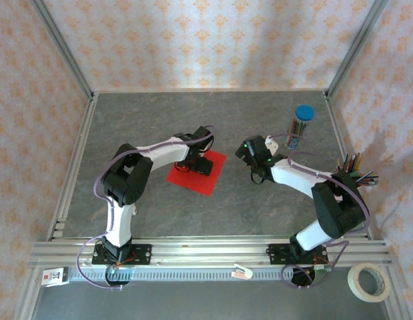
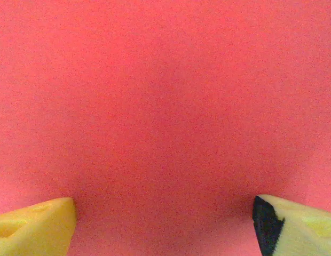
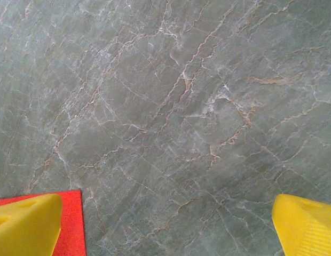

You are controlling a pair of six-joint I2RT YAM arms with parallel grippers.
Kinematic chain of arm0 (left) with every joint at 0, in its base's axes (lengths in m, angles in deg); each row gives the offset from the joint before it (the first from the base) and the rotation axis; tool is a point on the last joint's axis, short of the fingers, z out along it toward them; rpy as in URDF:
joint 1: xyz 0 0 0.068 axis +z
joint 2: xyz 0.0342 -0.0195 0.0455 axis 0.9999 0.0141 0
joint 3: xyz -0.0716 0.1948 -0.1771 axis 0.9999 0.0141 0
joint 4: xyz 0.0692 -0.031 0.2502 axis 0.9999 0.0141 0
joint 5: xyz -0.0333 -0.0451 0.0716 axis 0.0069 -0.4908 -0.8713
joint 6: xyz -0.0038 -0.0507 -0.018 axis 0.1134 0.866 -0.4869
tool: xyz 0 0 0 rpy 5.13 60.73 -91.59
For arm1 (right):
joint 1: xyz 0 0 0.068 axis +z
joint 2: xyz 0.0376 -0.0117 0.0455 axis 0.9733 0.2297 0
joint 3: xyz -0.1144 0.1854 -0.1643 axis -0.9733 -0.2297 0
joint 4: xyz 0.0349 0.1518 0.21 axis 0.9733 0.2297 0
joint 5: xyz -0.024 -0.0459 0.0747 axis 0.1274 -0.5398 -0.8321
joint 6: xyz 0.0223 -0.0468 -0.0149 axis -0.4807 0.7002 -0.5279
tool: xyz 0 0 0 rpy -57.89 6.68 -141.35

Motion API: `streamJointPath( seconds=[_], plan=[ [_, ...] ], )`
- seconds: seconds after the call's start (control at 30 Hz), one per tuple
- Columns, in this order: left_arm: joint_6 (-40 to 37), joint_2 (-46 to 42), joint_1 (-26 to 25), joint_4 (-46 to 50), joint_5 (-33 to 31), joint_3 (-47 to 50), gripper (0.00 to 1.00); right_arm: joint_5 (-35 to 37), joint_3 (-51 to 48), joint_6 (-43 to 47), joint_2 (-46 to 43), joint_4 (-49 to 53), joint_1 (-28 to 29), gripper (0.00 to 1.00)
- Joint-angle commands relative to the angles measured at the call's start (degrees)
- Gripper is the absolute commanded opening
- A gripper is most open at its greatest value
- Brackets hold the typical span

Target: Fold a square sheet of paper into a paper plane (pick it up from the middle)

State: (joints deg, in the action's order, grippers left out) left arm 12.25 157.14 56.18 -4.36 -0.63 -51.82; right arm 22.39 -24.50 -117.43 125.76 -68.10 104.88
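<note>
The square sheet of paper (image 1: 191,179) is bright red and lies flat on the grey table, left of centre, with no crease showing. My left gripper (image 1: 202,165) hangs low over its middle. In the left wrist view the red paper (image 2: 165,106) spreads under the left gripper (image 2: 164,210), whose yellow fingertips (image 2: 37,224) stand wide apart and open. My right gripper (image 1: 250,152) hovers over bare table to the right of the sheet. It is open too (image 3: 166,216), and a corner of the paper (image 3: 73,224) shows beside its left fingertip.
A blue-capped tube of coloured pencils (image 1: 301,123) stands at the back right. A cup of pencils (image 1: 353,167) sits at the right edge. A tape roll (image 1: 370,281) lies beyond the front rail (image 1: 213,250). Patterned walls enclose the table.
</note>
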Motion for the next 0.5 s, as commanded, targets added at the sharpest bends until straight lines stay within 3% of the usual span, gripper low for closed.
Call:
streamJointPath(
  seconds=[0.0, 0.1, 0.2, 0.47],
  plan=[
    [0.04, 1.37, 0.62, 2.00, -1.79, 3.62, 0.80, 0.76, 1.51, -0.40, 0.52, 1.23, -0.30, 1.00],
    [0.37, 0.38, 0.93, 0.95, -1.49, 4.01, 0.72, 0.59, 1.51, -0.55, 0.68, 1.13, -0.30, 1.00],
    [0.48, -0.94, 1.15, 0.28, -1.40, 3.97, 0.70, 0.41, 1.25, -0.77, 0.52, 0.94, -0.30, 1.00],
    [1.03, -7.86, 3.20, -4.02, 6.50, 4.14, 0.42, -3.12, -1.31, -1.57, -2.61, -4.01, -0.30, 0.99]
  ],
)
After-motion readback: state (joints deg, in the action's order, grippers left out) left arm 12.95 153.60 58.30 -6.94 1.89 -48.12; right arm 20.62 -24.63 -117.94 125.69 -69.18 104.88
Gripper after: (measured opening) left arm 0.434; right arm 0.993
